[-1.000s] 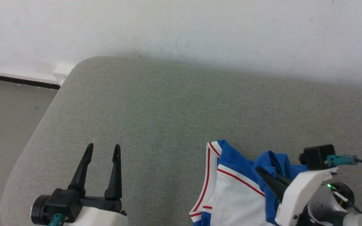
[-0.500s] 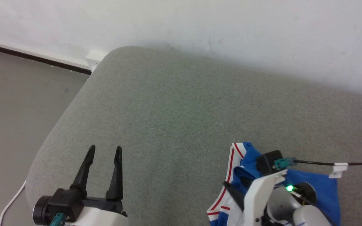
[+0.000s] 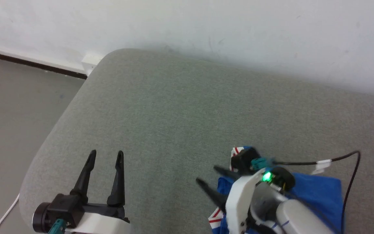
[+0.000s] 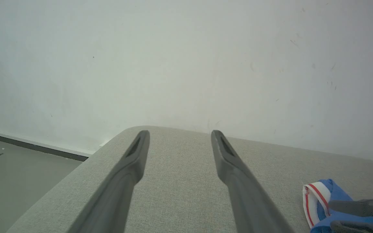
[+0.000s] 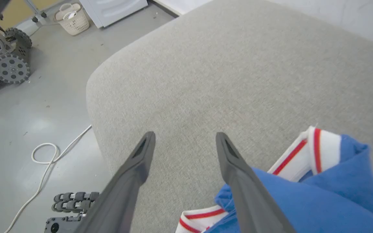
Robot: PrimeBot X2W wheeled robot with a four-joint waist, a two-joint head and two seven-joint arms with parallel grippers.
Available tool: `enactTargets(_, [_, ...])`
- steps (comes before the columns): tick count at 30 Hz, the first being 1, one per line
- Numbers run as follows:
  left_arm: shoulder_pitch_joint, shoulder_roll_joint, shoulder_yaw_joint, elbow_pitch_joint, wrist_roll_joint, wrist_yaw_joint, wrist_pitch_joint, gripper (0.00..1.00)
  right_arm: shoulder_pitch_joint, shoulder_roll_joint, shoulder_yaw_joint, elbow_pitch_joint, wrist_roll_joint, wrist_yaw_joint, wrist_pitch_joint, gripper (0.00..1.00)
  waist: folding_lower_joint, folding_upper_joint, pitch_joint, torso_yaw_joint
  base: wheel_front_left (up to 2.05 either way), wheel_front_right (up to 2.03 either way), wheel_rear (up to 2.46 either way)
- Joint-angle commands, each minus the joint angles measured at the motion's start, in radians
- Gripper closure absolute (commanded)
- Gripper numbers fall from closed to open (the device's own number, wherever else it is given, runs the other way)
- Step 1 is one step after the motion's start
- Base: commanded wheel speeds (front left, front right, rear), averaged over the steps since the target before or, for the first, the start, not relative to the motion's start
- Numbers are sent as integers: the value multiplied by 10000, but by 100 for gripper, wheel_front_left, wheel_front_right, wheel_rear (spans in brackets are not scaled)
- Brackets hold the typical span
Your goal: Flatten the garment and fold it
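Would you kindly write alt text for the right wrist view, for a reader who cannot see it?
The right gripper is open, its two dark fingers spread over a grey upholstered surface with nothing between them. The blue garment with red-and-white striped trim lies bunched at the lower right.

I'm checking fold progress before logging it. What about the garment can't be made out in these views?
- Head view: the right gripper and its arm cover much of the garment; the bottom edge cuts it off, so flatness is unclear.
- Right wrist view: it runs off the right and bottom edges; one finger overlaps it.
- Left wrist view: a trimmed corner at the lower right edge; any print unseen.
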State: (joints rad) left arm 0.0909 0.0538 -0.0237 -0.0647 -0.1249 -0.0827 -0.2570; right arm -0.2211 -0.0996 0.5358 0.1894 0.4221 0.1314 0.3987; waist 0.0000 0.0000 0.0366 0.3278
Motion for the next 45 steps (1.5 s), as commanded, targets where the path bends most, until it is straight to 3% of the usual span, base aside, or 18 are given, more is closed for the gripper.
enactTargets(1, [-182, -35, 90, -8, -62, -9, -47, 0, -413, -312, -142, -222, 23, -7, -484, 0, 0, 0, -152, -313, 0, 0, 0])
enactTargets(9, [-146, -35, 176, -195, -104, -71, -47, 0, -1127, -1938, -1954, -785, -1736, -7, -2800, 0, 0, 0, -233, -1227, 0, 0, 0])
enactTargets(17, [-222, -35, 148, -267, -165, -123, -47, 0, -343, -2740, -4356, -1189, -3005, -7, -4453, 0, 0, 0, -116, -1940, 0, 0, 0])
enactTargets(21, [-248, -35, 26, -334, -210, -78, -47, 0, 620, -2431, -5644, -1675, -3264, -7, -5169, 0, 0, 0, -38, -2219, 0, 0, 0])
enactTargets(26, [-229, -35, -173, -296, -226, -41, -47, 0, 2064, -1293, -6866, -2562, -3477, -7, -5842, 0, 0, 0, 58, -2393, 0, 0, 0])
enactTargets(33, [-186, -36, -256, -120, -261, -13, -47, 0, 3414, -124, -7052, -3333, -3828, -7, -6275, 0, 0, 0, 141, -2511, 0, 0, 0])
enactTargets(39, [-222, -36, -368, 19, -219, -68, -47, 0, 3503, 85, -7005, -3328, -3848, -7, -6304, 0, 0, 0, 251, -2547, 0, 0, 0])
enactTargets(45, [-372, -36, -403, -13, -251, -39, -47, 0, 3395, -171, -6955, -3464, -3612, -7, -5693, 0, 0, 0, 461, -2450, 0, 0, 0])
